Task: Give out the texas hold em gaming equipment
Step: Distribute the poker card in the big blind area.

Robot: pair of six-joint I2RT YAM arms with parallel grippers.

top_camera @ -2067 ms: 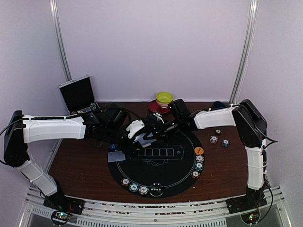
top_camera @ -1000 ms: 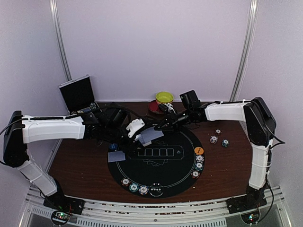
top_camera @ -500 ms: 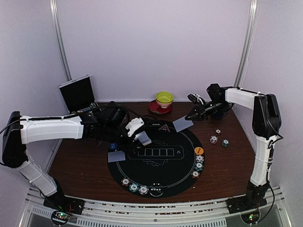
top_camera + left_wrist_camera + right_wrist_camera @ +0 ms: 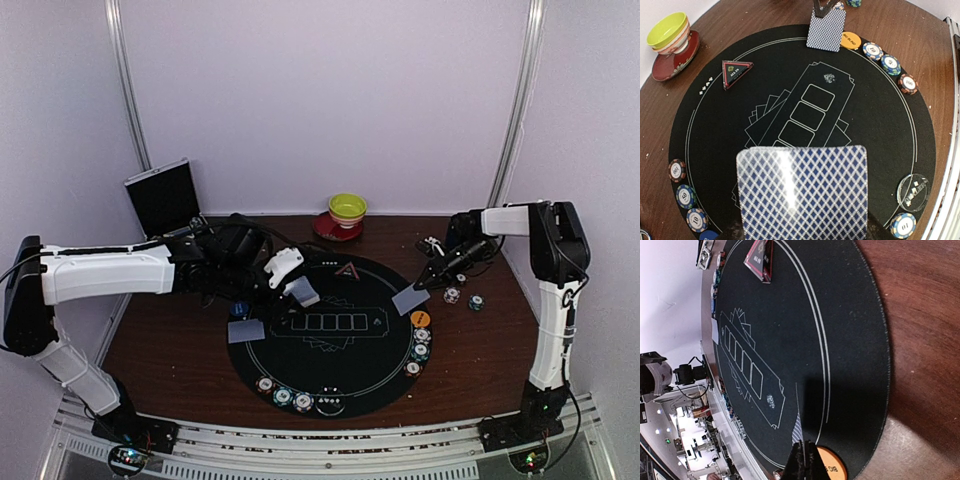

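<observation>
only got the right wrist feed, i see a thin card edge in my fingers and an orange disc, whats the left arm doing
Observer: The left gripper hangs over the left side of the mat, holding a blue-backed card. I cannot tell whether it is one card or a stack.
Operator: which way does mine face
Observer: The right gripper pinches a single card. Its patterned back faces the left wrist camera, and it is beside the orange disc.
Operator: anything off the mat on the right
Observer: Three loose chips lie on the table just past the mat's right edge.
</observation>
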